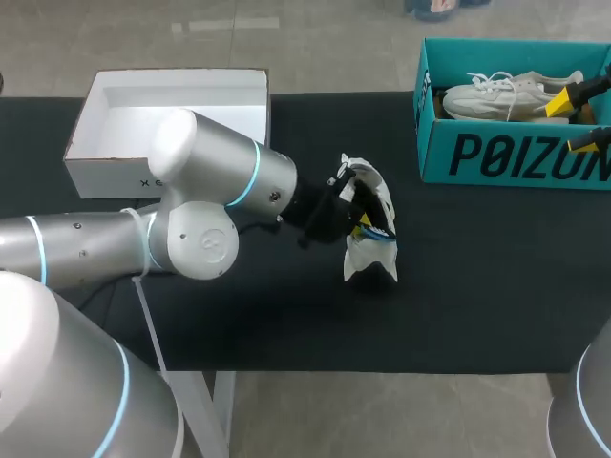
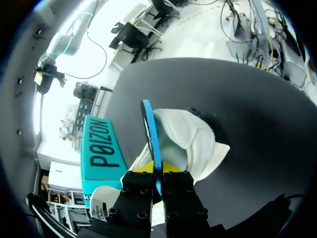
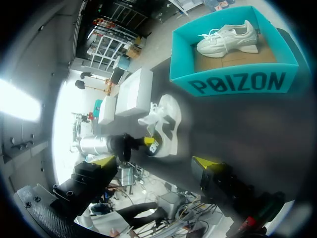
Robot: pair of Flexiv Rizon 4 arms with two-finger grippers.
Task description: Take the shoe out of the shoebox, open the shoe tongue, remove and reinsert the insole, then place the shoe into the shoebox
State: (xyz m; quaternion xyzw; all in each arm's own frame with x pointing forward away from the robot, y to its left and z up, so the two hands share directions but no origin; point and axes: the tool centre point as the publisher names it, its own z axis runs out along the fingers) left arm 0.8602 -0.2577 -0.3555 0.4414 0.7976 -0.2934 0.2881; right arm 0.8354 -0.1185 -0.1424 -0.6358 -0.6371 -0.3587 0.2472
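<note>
A white shoe (image 1: 370,221) stands tilted on the black table (image 1: 477,286) near the middle. My left gripper (image 1: 355,218) is at its opening, shut on the edge of a blue insole (image 2: 150,134) that sticks up out of the shoe (image 2: 195,141). In the left wrist view the black fingers (image 2: 138,193) pinch the thin insole from both sides. A second white shoe (image 1: 501,95) lies in the teal shoebox (image 1: 506,157) at the back right. My right gripper (image 1: 578,119) hangs open over the box's right end, empty. From the right wrist, the shoe (image 3: 166,119) and the box (image 3: 237,82) lie ahead of the open gripper (image 3: 154,161).
A white open box (image 1: 105,176) sits at the back left, behind my left arm. Bare black table lies in front of and to the right of the shoe. The table's front edge runs well below the shoe.
</note>
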